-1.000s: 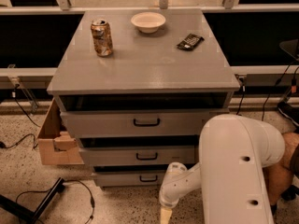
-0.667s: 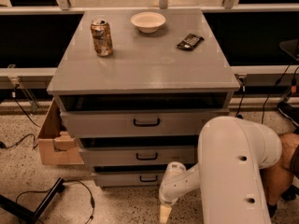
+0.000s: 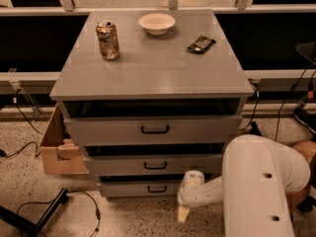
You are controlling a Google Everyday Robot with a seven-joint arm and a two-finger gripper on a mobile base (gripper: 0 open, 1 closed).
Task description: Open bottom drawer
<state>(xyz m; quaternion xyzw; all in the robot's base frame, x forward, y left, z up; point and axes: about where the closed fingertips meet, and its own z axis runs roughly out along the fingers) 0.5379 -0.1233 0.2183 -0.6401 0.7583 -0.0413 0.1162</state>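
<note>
can [image 3: 107, 39] sat left, bowl [image 3: 156, 23] rear, snack bar [image 3: 201, 44] right on cabinet top [image 3: 158, 70] | gripper [image 3: 183, 214] hung before bottom drawer [image 3: 123, 188], right of handle [image 3: 157, 188]

The gripper [image 3: 183, 214] now hangs slightly farther right and a touch lower than a second ago, low in front of the bottom drawer [image 3: 129, 188], right of its handle [image 3: 157, 188] and apart from it. The big white arm link [image 3: 259, 186] sits farther right and lower in view, uncovering a little more of the middle drawer [image 3: 197, 164] at its right end.
</note>
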